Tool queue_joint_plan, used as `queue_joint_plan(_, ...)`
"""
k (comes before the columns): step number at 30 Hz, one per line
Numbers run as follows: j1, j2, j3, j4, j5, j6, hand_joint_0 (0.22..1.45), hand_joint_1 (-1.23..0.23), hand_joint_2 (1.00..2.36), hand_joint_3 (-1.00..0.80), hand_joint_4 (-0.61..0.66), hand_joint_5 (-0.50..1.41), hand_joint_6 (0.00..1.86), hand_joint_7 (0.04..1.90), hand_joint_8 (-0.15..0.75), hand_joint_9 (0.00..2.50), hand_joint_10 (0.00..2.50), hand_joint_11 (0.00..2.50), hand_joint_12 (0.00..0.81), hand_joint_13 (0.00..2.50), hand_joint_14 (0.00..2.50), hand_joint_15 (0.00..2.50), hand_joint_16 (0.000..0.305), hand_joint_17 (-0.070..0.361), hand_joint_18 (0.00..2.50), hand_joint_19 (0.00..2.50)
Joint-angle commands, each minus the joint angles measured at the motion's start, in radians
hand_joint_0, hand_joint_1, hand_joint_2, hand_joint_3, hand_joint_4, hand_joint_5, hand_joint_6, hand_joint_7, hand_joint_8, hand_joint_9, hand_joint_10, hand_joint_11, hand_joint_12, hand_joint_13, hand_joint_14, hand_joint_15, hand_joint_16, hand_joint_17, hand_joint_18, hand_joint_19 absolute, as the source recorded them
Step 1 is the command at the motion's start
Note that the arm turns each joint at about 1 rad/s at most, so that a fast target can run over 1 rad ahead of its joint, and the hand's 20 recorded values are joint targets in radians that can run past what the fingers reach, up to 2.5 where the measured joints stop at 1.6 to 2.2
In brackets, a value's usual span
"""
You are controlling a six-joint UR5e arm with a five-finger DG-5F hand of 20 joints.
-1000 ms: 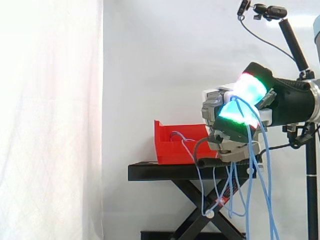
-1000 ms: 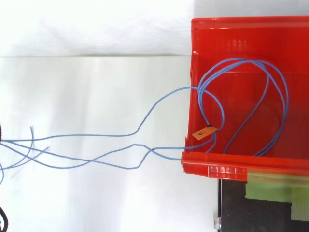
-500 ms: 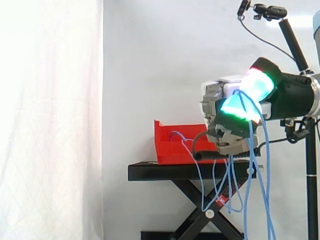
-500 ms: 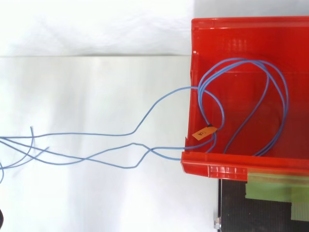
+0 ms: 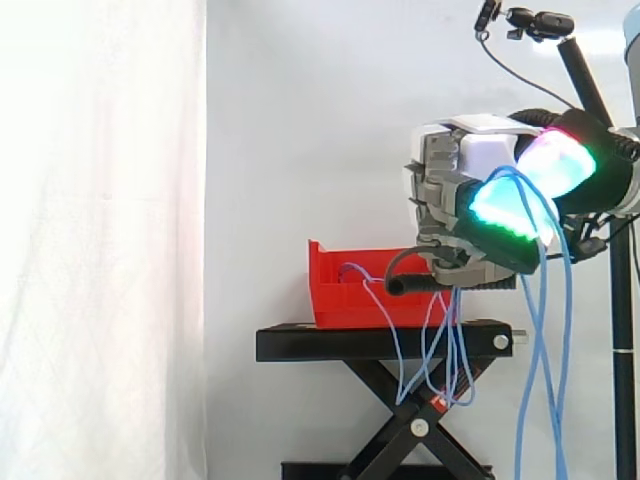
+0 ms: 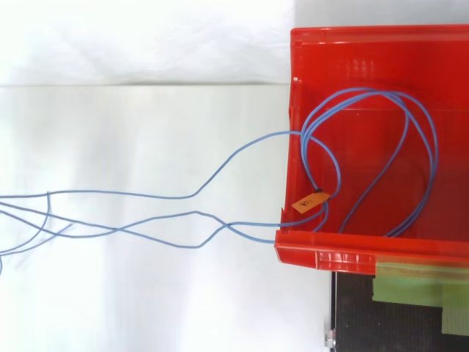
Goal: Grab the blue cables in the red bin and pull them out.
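Closest to the side camera was the hand [image 5: 445, 195], up in the air above the right end of the stand and clear of the bin. Its fingers were curled tight round the blue cables [image 6: 363, 92], with the glowing fingertips [image 5: 508, 208] showing cyan-green and magenta. A couple of strands came over the top of the pads and hung straight down past the stand toward the floor. More strands sagged in a slack bunch below the stand's top edge, running between the hand and the bin. So the cables were only partly out. From above, a good loop of them was lying inside the red bin [image 5: 345, 300], curling round its floor, with a little orange tag [image 6: 308, 200] on them right by the bin's left wall. From there several strands went over that wall and stretched away, off the left edge of the top view. The bin sat on the middle of the black stand [image 5: 380, 342], and a strip of green tape [image 6: 410, 282] was stuck just beside the bin's near rim. Behind all that was a pale wall, with the white curtain [image 5: 100, 240] off to the left, plus a small black camera [image 5: 540, 22] on a pole up in the top right corner.
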Motion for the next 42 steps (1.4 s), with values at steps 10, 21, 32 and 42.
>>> queue_joint_plan(10,-0.004,0.0,0.045,0.019,-0.032,-0.122,0.87,-0.94,1.0,-1.0,0.07,1.07,0.0,0.95,0.177,1.3,0.26,1.74,0.296,0.86,2.5,1.22,0.036,0.082,1.22,1.77)
queue_joint_plan(21,-0.013,0.0,0.045,0.303,-0.049,-0.017,0.88,-0.94,1.0,-1.0,0.07,1.07,0.0,0.97,0.18,1.3,0.25,1.73,0.293,0.86,2.5,1.21,0.036,0.082,1.22,1.77)
queue_joint_plan(32,-0.017,0.0,0.045,0.493,0.055,0.25,0.88,-0.94,1.0,-1.0,0.06,1.07,0.0,0.96,0.178,1.3,0.25,1.75,0.296,0.87,2.5,1.21,0.036,0.08,1.22,1.76)
queue_joint_plan(42,-0.02,0.0,0.043,0.654,0.014,0.23,0.89,-0.94,1.0,-1.0,0.06,1.07,0.0,0.97,0.18,1.3,0.24,1.75,0.293,0.87,2.5,1.21,0.036,0.081,1.22,1.77)
